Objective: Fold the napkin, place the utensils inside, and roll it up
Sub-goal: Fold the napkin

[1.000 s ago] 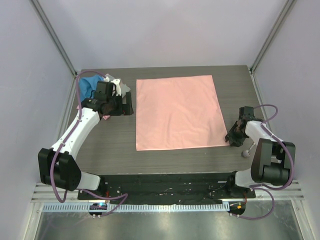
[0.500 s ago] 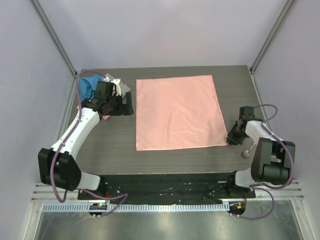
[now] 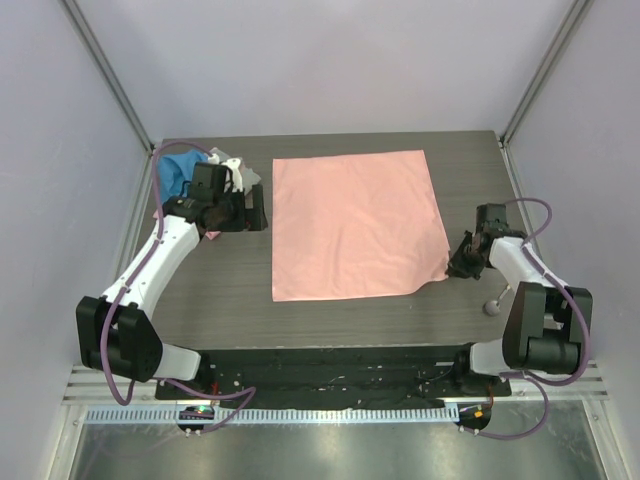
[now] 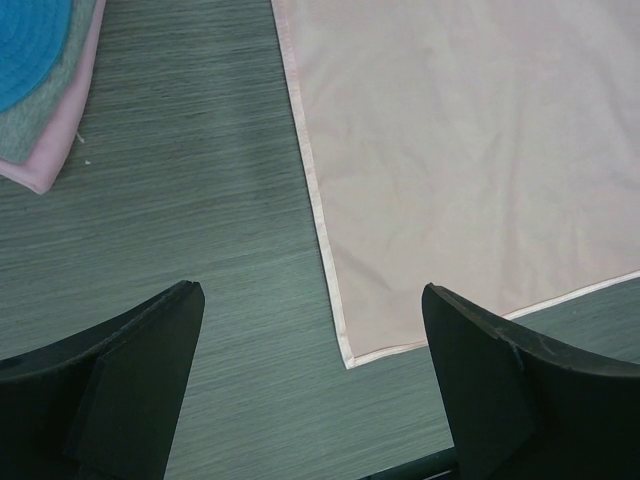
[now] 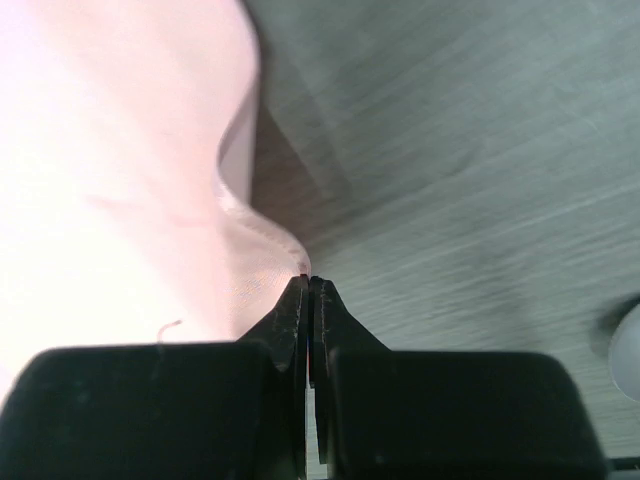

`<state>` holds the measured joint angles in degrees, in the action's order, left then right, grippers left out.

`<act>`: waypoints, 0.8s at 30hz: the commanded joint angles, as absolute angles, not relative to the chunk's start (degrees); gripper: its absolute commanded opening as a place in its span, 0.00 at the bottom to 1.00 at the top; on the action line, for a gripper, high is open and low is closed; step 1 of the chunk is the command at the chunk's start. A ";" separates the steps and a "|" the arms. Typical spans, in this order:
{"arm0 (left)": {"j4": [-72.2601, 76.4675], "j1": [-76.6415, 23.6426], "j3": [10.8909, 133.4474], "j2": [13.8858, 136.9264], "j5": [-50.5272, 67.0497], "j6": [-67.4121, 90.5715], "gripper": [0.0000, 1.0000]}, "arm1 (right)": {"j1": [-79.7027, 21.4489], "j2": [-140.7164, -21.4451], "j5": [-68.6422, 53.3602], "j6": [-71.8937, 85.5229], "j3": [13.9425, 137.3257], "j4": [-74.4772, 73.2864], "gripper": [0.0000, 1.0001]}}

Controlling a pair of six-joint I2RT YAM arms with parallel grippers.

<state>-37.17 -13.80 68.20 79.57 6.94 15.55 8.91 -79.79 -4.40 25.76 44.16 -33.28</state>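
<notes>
The salmon-pink napkin [image 3: 355, 225] lies spread flat in the middle of the table. My right gripper [image 3: 457, 266] is shut on its near right corner, and that corner is raised and rippled. In the right wrist view the jaws [image 5: 308, 284] pinch the hem of the napkin [image 5: 120, 150]. The spoon [image 3: 492, 306] lies on the table just near of the right gripper, and its pale bowl [image 5: 628, 352] shows at the right edge of the right wrist view. My left gripper [image 3: 254, 212] is open and empty beside the napkin's left edge. In the left wrist view [image 4: 310, 292] it hovers by the napkin's [image 4: 470, 150] corner.
A stack of folded cloths, blue [image 3: 178, 168] on top with grey and pink beneath, sits at the far left corner behind the left gripper. It also shows in the left wrist view [image 4: 30, 40]. Side walls close in the dark wood table [image 3: 230, 290].
My right gripper has moved a little to the far left and has taken the napkin's near right corner along, so the corner now stands off the table. The left arm has not moved.
</notes>
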 commanded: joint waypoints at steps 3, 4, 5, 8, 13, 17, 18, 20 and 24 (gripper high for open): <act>-35.95 -13.62 67.59 79.10 10.01 15.47 0.96 | 3.61 -78.83 -5.98 28.47 51.94 -31.47 0.01; -35.77 -13.62 67.50 79.10 10.37 15.56 0.96 | 1.43 -80.23 -5.80 28.74 53.34 -31.12 0.01; -35.42 -13.62 67.41 79.01 10.72 15.82 0.96 | 0.54 -81.03 -5.71 29.09 54.05 -30.59 0.01; -35.07 -13.62 67.15 79.28 11.95 16.17 0.96 | -3.68 -85.06 -5.80 30.50 56.15 -27.61 0.01; -34.28 -13.62 66.54 79.36 12.39 16.87 0.96 | -8.34 -92.36 -6.77 32.52 61.07 -22.33 0.01; -31.91 -13.62 65.13 79.98 15.54 19.33 0.96 | -13.34 -98.86 -7.73 33.66 66.08 -19.78 0.01; -31.03 -13.62 64.78 80.24 16.34 20.03 0.95 | -14.06 -100.97 -8.00 33.84 66.96 -18.91 0.01; -29.27 -13.80 64.34 81.12 17.66 22.22 0.95 | -15.46 -103.17 -8.78 34.54 69.68 -18.20 0.01; -29.01 -13.71 64.16 81.74 17.85 23.99 0.93 | -19.15 -108.18 -10.28 35.59 74.43 -15.91 0.01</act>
